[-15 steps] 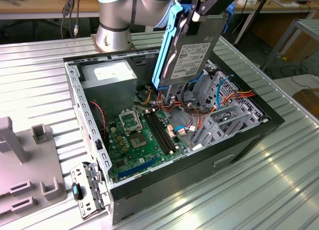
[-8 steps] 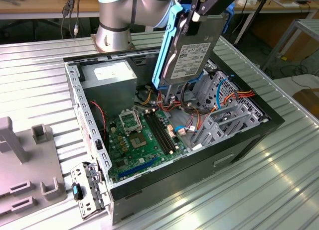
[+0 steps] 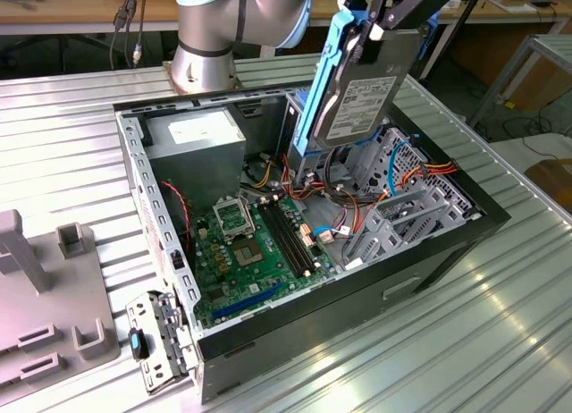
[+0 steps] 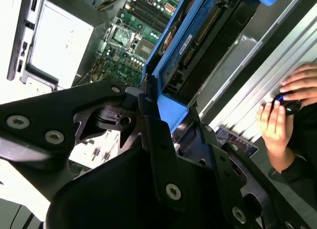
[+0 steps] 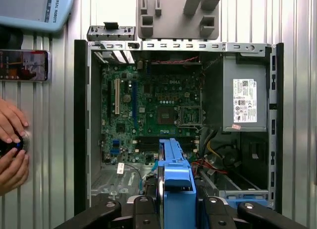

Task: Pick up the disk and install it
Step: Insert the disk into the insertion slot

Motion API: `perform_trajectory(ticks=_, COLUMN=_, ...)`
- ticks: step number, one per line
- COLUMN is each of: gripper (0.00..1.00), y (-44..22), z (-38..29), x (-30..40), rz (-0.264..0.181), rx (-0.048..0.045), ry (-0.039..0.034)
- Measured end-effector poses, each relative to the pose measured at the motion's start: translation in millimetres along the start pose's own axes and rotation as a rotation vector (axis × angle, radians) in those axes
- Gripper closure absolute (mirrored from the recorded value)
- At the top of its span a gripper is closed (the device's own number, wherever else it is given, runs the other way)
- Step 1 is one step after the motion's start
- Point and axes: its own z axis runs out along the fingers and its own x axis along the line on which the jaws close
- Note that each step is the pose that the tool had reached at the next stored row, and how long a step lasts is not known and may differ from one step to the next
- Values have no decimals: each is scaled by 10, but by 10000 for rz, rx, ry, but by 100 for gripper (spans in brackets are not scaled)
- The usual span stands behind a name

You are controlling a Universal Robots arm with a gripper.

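The disk (image 3: 362, 96), a dark-grey drive in a bright blue carrier (image 3: 319, 82), hangs tilted on edge above the open computer case (image 3: 156, 225), over its far right corner. My gripper (image 3: 373, 29) is shut on the disk's upper end. In the first wrist view the carrier (image 5: 176, 182) sits edge-on between my black fingers (image 5: 146, 206), above the cables and the metal drive cage (image 3: 402, 185). The second wrist view shows the disk (image 4: 190, 38) clamped in my gripper (image 4: 158, 107), with the motherboard (image 4: 126, 45) beyond it.
The case holds a motherboard (image 3: 255, 243), a power supply (image 3: 192, 136) and loose coloured cables (image 3: 344, 221). A grey fixture (image 3: 36, 297) stands at the exterior view's left. A person's hands (image 5: 10, 149) and a phone (image 5: 25, 65) rest on the ribbed table beside the case.
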Motion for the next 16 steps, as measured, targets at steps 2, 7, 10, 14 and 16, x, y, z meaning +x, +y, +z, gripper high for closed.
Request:
perform_trajectory(ticks=2, gripper=63, y=-20, z=3, x=0, rz=-1, rx=128, ry=2)
perform_trajectory(ticks=7, gripper=63, y=-87, z=64, x=43, rz=-4, rx=323, ry=2)
perform_trajectory(ticks=10, gripper=63, y=-156, z=121, x=165, rz=-3, rx=323, ry=2)
perform_trajectory(ticks=14, gripper=63, y=-394, z=171, x=188, rz=-4, rx=318, ry=3)
perform_trajectory(ticks=16, gripper=63, y=-424, z=194, x=224, rz=-3, rx=319, ry=1)
